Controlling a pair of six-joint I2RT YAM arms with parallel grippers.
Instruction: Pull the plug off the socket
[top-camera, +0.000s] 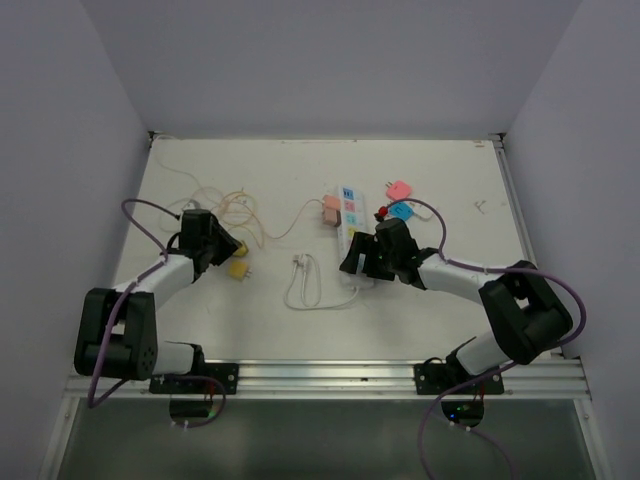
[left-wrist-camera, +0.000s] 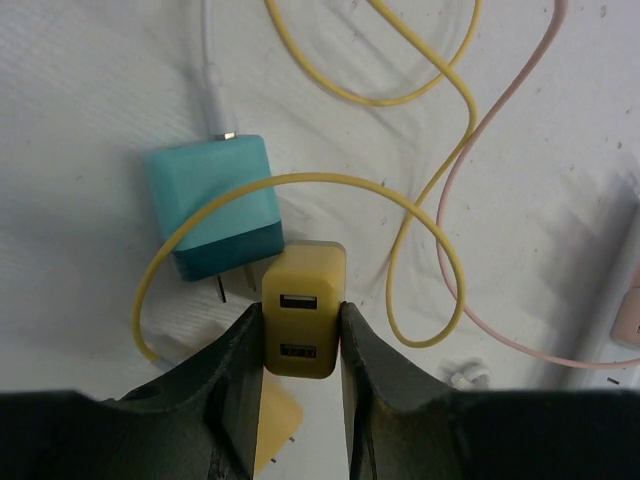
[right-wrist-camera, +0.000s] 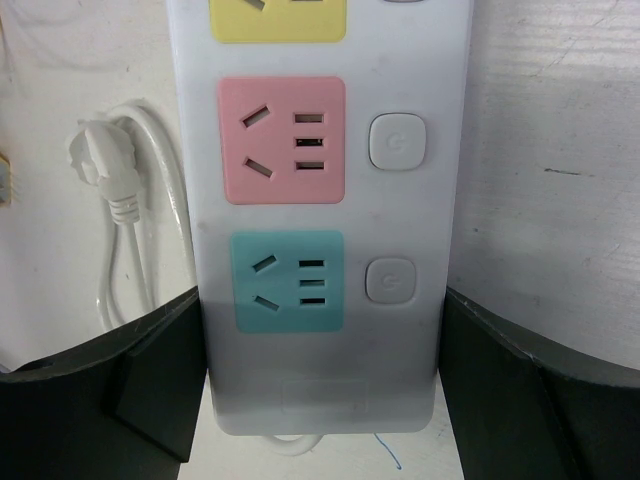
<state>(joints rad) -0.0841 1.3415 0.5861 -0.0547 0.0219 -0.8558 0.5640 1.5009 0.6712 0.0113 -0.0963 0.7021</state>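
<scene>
The socket (top-camera: 351, 225) is a long white power strip with pink, blue and yellow faces. In the right wrist view (right-wrist-camera: 400, 60) its pink and teal outlets are empty. My right gripper (top-camera: 362, 262) is shut on the strip's near end (right-wrist-camera: 320, 300), one finger against each long side. My left gripper (top-camera: 222, 250) is off to the left, shut on a yellow USB plug (left-wrist-camera: 303, 325) held above the table. A pink plug (top-camera: 332, 210) sits against the left side of the strip's far end; I cannot tell whether it is plugged in.
A teal charger (left-wrist-camera: 215, 205) lies just beyond the held plug, with looped yellow cable (left-wrist-camera: 420, 215) and pink cable (left-wrist-camera: 500, 120). Another yellow plug (top-camera: 238, 270) lies below the left gripper. The strip's white cord (top-camera: 305, 285) coils at centre. Pink (top-camera: 399, 189) and blue (top-camera: 402, 210) plugs lie right of the strip.
</scene>
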